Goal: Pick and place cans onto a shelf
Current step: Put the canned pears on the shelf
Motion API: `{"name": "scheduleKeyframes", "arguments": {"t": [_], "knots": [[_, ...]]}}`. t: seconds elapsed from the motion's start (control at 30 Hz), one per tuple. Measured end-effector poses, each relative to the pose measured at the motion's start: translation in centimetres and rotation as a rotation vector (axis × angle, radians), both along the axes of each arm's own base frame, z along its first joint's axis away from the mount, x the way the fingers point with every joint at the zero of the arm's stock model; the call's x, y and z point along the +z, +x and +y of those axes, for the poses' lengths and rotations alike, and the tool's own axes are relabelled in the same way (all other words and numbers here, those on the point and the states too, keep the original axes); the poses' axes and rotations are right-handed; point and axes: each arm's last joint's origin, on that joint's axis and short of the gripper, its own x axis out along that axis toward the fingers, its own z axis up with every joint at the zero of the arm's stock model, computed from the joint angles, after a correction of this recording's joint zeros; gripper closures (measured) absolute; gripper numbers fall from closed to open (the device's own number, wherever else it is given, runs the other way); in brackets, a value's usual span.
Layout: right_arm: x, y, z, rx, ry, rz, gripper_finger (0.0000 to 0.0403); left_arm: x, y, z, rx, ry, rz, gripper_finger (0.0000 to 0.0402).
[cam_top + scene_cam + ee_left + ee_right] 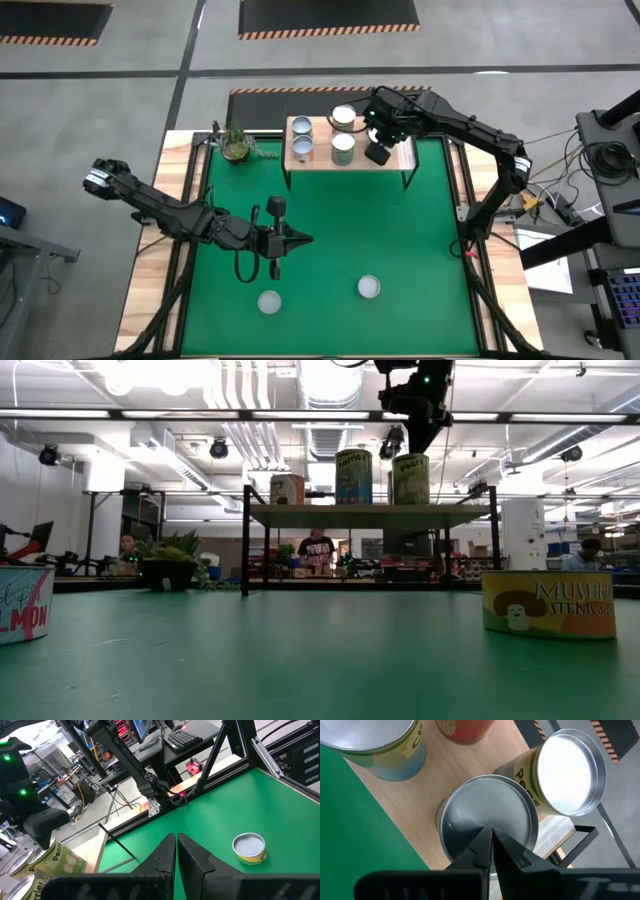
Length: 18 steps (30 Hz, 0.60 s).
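The wood-topped shelf [390,162] stands at the table's far edge with several cans on it [343,148]. In the low view a tan can [287,488], a blue can [353,475] and a green-label can [410,478] stand upright on it. My right gripper [377,152] is shut and hovers over the shelf's right part, right above a can's silver top [487,815]. My left gripper [275,243] is shut and empty, high over the table's middle. Two cans stand on the green table near its near edge, one left [269,301] and one right [369,288]. My right gripper points down from above, and its shut fingertips [482,845] stand over the round top of the can [470,805] that rests upright on the shelf. I cannot tell whether they touch it.
A small potted plant [236,145] stands at the far left beside the shelf. The right table can also shows in the left wrist view [249,847]. Open green table [400,230] lies between the shelf and the two near cans. People and benches show in the room behind.
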Motion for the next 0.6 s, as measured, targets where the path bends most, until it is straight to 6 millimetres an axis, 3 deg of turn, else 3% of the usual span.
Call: {"name": "scheduleKeyframes", "arguments": {"t": [0.43, 0.6], "knots": [[-0.04, -0.01, -0.04, -0.014, -0.013, 0.008, 0.0394, 0.00, 0.00, 0.00, 0.000, 0.000, 0.000, 0.0402], [0.79, -0.23, 0.08, -0.009, -0.020, -0.009, 0.0394, 0.00, 0.00, 0.00, 0.000, 0.000, 0.000, 0.0402]]}}
